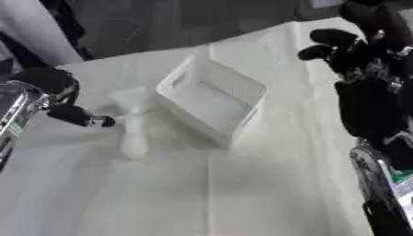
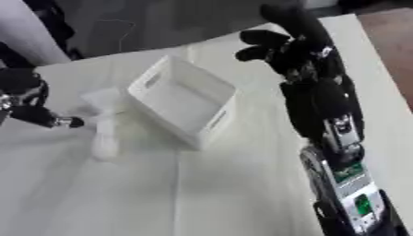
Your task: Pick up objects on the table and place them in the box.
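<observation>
while a pale, blurred white object [image 1: 132,133] lies left of the white box [image 1: 211,99], the left robot hand [image 1: 77,115] points relaxed fingers toward it; the right robot hand [image 2: 282,44] is open and empty.

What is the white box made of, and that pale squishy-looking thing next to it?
The white rectangular box looks like matte hard plastic: thin straight walls with a cut-out handle slot. The pale translucent object beside it may be soft plastic or film; it is too blurred to be sure.
</observation>
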Controlling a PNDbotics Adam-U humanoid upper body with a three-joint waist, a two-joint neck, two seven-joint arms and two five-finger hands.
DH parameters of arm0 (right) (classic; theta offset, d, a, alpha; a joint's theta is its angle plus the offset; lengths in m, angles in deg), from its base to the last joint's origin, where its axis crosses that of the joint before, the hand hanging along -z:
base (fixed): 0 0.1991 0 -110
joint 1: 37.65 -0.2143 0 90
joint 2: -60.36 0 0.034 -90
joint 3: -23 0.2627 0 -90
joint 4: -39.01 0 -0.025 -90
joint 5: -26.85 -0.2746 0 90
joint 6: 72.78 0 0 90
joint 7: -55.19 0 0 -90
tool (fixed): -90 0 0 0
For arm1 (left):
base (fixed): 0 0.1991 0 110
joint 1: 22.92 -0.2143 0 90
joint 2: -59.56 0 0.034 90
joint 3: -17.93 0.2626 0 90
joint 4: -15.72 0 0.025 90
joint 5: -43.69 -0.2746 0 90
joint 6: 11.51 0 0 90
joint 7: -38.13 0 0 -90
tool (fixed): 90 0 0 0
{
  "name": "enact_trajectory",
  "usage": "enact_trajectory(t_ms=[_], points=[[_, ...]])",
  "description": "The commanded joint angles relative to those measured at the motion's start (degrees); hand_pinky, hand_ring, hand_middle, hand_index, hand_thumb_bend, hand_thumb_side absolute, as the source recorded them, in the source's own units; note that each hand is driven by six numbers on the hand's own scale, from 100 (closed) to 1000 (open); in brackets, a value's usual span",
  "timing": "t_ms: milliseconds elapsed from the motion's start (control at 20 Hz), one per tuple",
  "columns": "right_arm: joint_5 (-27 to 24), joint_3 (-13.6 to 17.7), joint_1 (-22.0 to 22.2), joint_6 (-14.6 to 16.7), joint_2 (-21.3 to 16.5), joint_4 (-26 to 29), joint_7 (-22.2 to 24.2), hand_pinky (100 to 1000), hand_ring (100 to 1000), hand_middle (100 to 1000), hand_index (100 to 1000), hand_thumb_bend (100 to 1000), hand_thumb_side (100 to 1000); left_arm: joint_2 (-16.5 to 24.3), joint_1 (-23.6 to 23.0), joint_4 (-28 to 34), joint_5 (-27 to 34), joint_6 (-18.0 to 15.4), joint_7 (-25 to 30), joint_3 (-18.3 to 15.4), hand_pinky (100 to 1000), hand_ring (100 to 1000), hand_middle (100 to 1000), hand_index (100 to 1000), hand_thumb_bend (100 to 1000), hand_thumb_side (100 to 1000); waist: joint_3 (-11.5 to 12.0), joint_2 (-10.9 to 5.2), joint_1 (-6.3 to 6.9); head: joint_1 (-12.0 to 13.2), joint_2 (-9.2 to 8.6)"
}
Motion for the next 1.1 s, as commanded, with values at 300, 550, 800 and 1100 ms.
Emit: enact_trajectory(t_ms=[300, 550, 800, 1100], points=[[0.09, 0.09, 0.49, -0.63, -0.83, 1.09, 0.11, 756, 841, 923, 1000, 100, 905, -6.17, 3.26, -5.05, -2.91, -0.28, 1.2, -1.32, 100, 183, 287, 431, 1000, 1000, 0.86, -0.97, 0.43, -1.59, -0.01], [0.2, 0.02, 0.75, -0.77, -1.05, 1.09, 0.31, 755, 841, 922, 1000, 100, 902, -8.05, 4.18, -5.86, -2.5, -0.17, 0.85, -2.15, 100, 176, 281, 421, 1000, 1000, 1.04, -0.91, 0.63, -2.51, -0.01], [0.34, -0.03, 0.93, -0.88, -1.24, 1.09, 0.49, 755, 841, 920, 1000, 100, 901, -8.87, 3.92, -4.67, -1.43, -0.35, 1.13, -2.62, 100, 174, 278, 418, 1000, 1000, 1.32, -0.78, 0.79, -3.85, -0.01], [0.48, -0.14, 1.08, -0.98, -1.48, 1.09, 0.74, 754, 841, 917, 1000, 100, 903, -12.14, 3.25, -3.52, -2.52, -0.91, 1.51, -2.13, 100, 175, 277, 415, 1000, 1000, 1.35, -0.62, 1.08, -4.16, -0.01]])
